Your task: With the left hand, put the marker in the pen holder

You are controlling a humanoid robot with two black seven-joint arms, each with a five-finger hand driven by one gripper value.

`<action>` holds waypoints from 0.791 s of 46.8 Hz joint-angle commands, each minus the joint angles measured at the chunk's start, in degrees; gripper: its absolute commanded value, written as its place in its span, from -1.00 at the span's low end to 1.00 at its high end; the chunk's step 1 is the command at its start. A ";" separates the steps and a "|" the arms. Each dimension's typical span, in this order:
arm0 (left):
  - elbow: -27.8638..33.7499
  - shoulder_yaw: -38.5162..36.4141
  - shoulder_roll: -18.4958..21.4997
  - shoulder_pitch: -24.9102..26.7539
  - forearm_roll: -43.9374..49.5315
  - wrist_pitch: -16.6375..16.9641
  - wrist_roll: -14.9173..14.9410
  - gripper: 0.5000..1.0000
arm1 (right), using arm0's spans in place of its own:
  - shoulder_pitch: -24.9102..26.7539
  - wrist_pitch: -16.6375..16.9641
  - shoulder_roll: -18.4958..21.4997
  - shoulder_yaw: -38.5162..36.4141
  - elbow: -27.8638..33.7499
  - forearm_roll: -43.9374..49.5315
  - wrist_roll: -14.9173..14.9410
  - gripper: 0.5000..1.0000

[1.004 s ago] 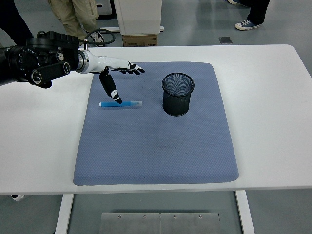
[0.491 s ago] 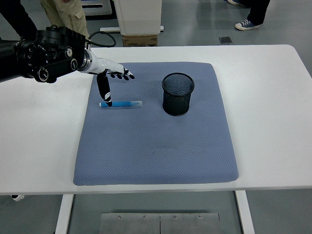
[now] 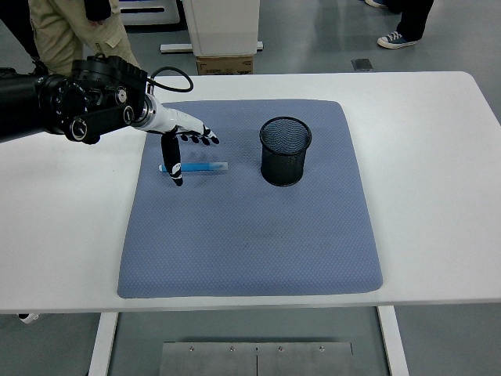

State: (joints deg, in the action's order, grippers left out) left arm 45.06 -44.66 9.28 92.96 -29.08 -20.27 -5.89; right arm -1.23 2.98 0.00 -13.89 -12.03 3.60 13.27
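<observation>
Marker (image 3: 200, 167) lies flat on blue mat (image 3: 250, 235), left hand (image 3: 182, 141) fingers spread over it, mesh holder (image 3: 285, 150) beside.

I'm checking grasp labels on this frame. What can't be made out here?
- Head view: whether the left hand touches the marker; its thumb crosses the marker's left end.
- Marker's cap end: too small.
- Pen holder bottom: dark mesh hides it.
- Right arm: out of frame.
</observation>
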 commanded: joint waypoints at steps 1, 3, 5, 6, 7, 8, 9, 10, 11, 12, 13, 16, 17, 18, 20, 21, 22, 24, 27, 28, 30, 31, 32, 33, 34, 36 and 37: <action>0.02 0.01 -0.66 0.03 -0.01 -0.03 0.00 1.00 | 0.00 0.01 0.00 0.00 -0.01 0.00 0.00 1.00; 0.02 0.01 -0.75 0.03 -0.01 -0.03 0.00 1.00 | 0.00 0.01 0.00 0.00 -0.01 0.00 0.00 1.00; 0.02 0.01 -0.75 -0.06 -0.01 -0.03 0.00 1.00 | 0.00 0.01 0.00 0.00 -0.01 0.00 0.00 1.00; 0.02 0.01 -0.84 -0.06 -0.10 -0.03 0.00 1.00 | 0.00 0.01 0.00 0.00 -0.01 0.00 0.00 1.00; 0.02 0.01 -0.84 -0.06 -0.10 -0.03 0.00 1.00 | 0.00 0.01 0.00 0.00 -0.01 0.00 0.00 1.00; 0.02 0.01 -0.93 -0.06 -0.10 -0.03 0.00 1.00 | 0.00 0.01 0.00 0.00 -0.01 0.00 0.00 1.00; 0.02 0.01 -0.93 -0.06 -0.10 -0.03 0.00 1.00 | 0.00 0.01 0.00 0.00 -0.01 0.00 0.00 1.00; 0.02 0.01 -0.93 -0.06 -0.10 -0.03 0.00 1.00 | 0.00 0.01 0.00 0.00 -0.01 0.00 0.00 1.00; 0.02 0.01 -0.93 -0.06 -0.10 -0.03 0.00 1.00 | 0.00 0.01 0.00 0.00 0.08 0.00 0.00 1.00; 0.02 0.01 -0.93 -0.06 -0.27 -0.03 0.00 1.00 | 0.00 0.01 0.00 0.00 -0.01 0.00 0.00 1.00; 0.02 -0.07 -0.93 -0.06 -0.36 -0.03 0.00 1.00 | 0.00 0.01 0.00 0.00 -0.01 0.00 0.00 1.00; 0.02 -0.60 -0.93 -0.14 -0.36 -0.03 0.00 1.00 | 0.00 0.01 0.00 0.00 -0.01 0.00 0.00 1.00; 0.02 -0.86 -0.93 -0.14 -0.36 -0.03 0.00 1.00 | 0.00 0.01 0.00 0.00 -0.01 0.00 0.00 1.00; 0.02 -1.04 -0.93 -0.23 -0.36 -0.03 0.00 1.00 | 0.00 0.01 0.00 0.00 -0.01 0.00 0.00 1.00; 0.02 -1.13 -0.93 -0.41 -0.36 -0.03 0.00 0.93 | 0.00 0.01 0.00 0.00 -0.01 0.00 0.00 1.00; 0.02 -1.13 -0.93 -0.58 -0.36 -0.12 0.00 0.87 | 0.00 0.01 0.00 0.00 -0.01 0.00 0.00 1.00; 0.02 -1.13 -0.93 -0.67 -0.36 -0.12 0.00 0.81 | 0.00 0.01 0.00 0.00 -0.01 0.00 0.00 1.00; 0.02 -1.13 -0.93 -0.85 -0.36 -0.12 0.00 0.67 | 0.00 0.01 0.00 0.00 -0.01 0.00 0.00 1.00; 0.02 -1.13 -1.37 -0.94 -0.36 -0.12 0.00 0.52 | 0.00 0.01 0.00 0.00 -0.01 0.00 0.00 1.00; 0.02 -1.13 -1.45 -1.02 -0.36 -0.12 0.00 0.50 | 0.00 0.01 0.00 0.00 -0.01 0.00 0.00 1.00; 0.02 -1.13 -1.45 -1.37 -0.36 -0.12 0.00 0.44 | 0.00 0.01 0.00 0.00 -0.01 0.00 0.00 1.00; 0.02 -1.13 -1.45 -1.55 -0.36 -0.12 0.00 0.41 | 0.00 0.01 0.00 0.00 -0.01 0.00 0.00 1.00; 0.02 -1.13 -1.54 -1.64 -0.36 -0.12 0.00 0.37 | 0.00 0.01 0.00 0.00 -0.01 0.00 0.00 1.00; -0.06 -1.13 -1.54 -1.64 -0.36 -0.12 0.00 0.33 | 0.00 0.01 0.00 0.00 -0.01 0.00 0.00 1.00; -0.06 -1.04 -1.54 -1.64 -0.36 -0.12 0.00 0.30 | 0.00 0.01 0.00 0.00 -0.01 0.00 0.00 1.00; -0.15 -1.04 -1.54 -1.64 -0.36 -0.12 -0.09 0.26 | 0.00 0.01 0.00 0.00 -0.01 0.00 0.00 1.00; -0.15 -1.04 -1.46 -1.64 -0.27 -0.12 -0.09 0.25 | 0.00 0.01 0.00 0.00 -0.01 0.00 0.00 1.00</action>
State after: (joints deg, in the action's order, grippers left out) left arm 45.01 -45.77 7.75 91.35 -29.45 -20.38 -5.91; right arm -1.23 2.99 0.00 -13.89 -12.04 3.60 13.27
